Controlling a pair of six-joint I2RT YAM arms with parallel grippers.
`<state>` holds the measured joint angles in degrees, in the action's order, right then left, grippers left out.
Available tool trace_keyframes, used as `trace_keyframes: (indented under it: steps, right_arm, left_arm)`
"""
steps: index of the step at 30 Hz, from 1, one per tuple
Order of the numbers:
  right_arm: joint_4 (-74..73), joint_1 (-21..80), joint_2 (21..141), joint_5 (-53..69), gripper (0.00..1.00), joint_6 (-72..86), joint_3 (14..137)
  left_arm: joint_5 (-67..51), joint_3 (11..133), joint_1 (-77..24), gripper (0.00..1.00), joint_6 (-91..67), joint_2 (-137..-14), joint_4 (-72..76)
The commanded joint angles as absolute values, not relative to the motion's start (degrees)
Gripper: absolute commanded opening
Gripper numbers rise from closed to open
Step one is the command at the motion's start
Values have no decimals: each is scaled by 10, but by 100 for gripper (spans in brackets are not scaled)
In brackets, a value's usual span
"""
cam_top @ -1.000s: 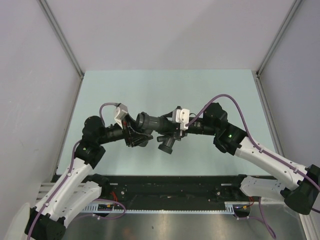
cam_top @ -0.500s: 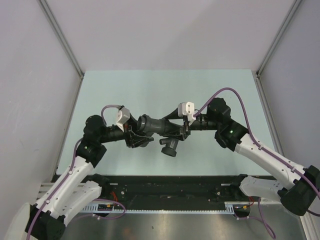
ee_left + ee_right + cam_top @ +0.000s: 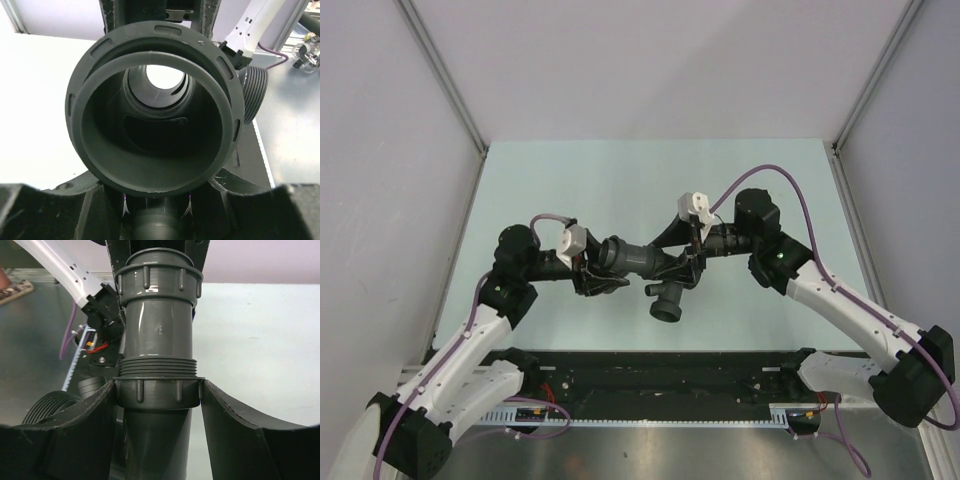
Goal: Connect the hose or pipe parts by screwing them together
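While both arms reach in from the near edge and meet over the middle of the pale green worktop (image 3: 620, 180), the two pipe parts hang in the air between them, clear of the surface. The left hand (image 3: 592, 277) is closed around the left portion of the straight tube (image 3: 625, 255), which lies roughly level and points right. The right hand (image 3: 686, 262) is clamped on the branched fitting (image 3: 667, 298) at the tube's right end, the two parts touching end to end, and one round port of the fitting juts toward the near side. From the right wrist, the fingers (image 3: 80, 435) press on either side of a ribbed collar (image 3: 159, 392), with a band of thread (image 3: 159, 367) showing just above it and the smooth tube running on to a second ribbed ring at its far end. From the left wrist, the tube's flared mouth fills the middle of the view, so the contact of that hand's fingers is hidden; a threaded port (image 3: 255, 95) shows just to the right of it. From above, the white wrist cameras (image 3: 574, 240) and the hands cover part of the joint. Purple cables (image 3: 790, 180) loop over each arm, a black rail (image 3: 660, 375) runs along the near edge, and grey panels wall in the left, right and far sides.
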<state>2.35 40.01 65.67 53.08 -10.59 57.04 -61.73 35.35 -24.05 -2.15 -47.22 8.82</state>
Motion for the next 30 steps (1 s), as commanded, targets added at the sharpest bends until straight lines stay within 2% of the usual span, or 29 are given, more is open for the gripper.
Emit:
trace_keyframes:
  steps: [1, 18, 25, 30]
  right_arm:
    - [150, 410, 675, 599, 0, -33, 594]
    - [245, 388, 713, 717, 0, 150, 594]
    - [293, 388, 728, 715, 0, 225, 593]
    - [364, 382, 744, 712, 0, 348, 594]
  left_arm:
    - [-721, 358, -284, 1, 96, -502, 73]
    - [-742, 343, -290, 1, 203, -502, 74]
    - [-747, 337, -290, 0, 240, -504, 74]
    - [-759, 329, -289, 0, 255, -496, 73]
